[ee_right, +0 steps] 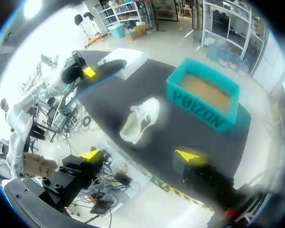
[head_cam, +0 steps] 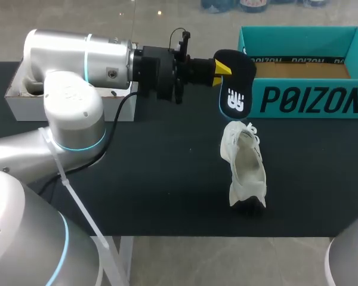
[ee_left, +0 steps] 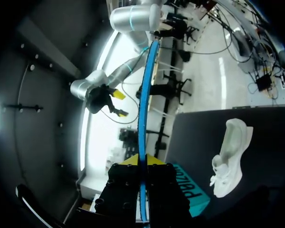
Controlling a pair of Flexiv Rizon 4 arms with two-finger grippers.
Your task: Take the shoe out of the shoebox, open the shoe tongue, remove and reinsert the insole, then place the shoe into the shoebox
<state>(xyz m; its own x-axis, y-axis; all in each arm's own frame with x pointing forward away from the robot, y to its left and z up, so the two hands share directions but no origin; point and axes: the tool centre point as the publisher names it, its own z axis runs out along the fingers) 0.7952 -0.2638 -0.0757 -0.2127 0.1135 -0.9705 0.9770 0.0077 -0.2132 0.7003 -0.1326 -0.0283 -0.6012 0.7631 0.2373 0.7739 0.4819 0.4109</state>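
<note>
1. The left gripper (head_cam: 221, 71) is held above the black table (head_cam: 137, 179), with its fingers pointing toward the shoebox (head_cam: 304, 98).
2. Its yellow-tipped fingers are closed on a black insole (head_cam: 235, 89). The insole hangs heel-down, with its printed face toward the head camera.
3. In the left wrist view the same gripper (ee_left: 142, 160) pinches the insole (ee_left: 145, 95) edge-on. The fingertips press it from both sides.
4. The white shoe (head_cam: 244, 170) rests on the table below the insole and in front of the teal shoebox, apart from both.
5. The shoebox stands open-topped at the table's far right, and its brown floor is showing.
6. The right gripper (ee_right: 141, 156) is off the table's near edge. Its jaws are spread wide and hold nothing.
7. A white box (head_cam: 65, 110) sits at the far left, behind the left arm.
</note>
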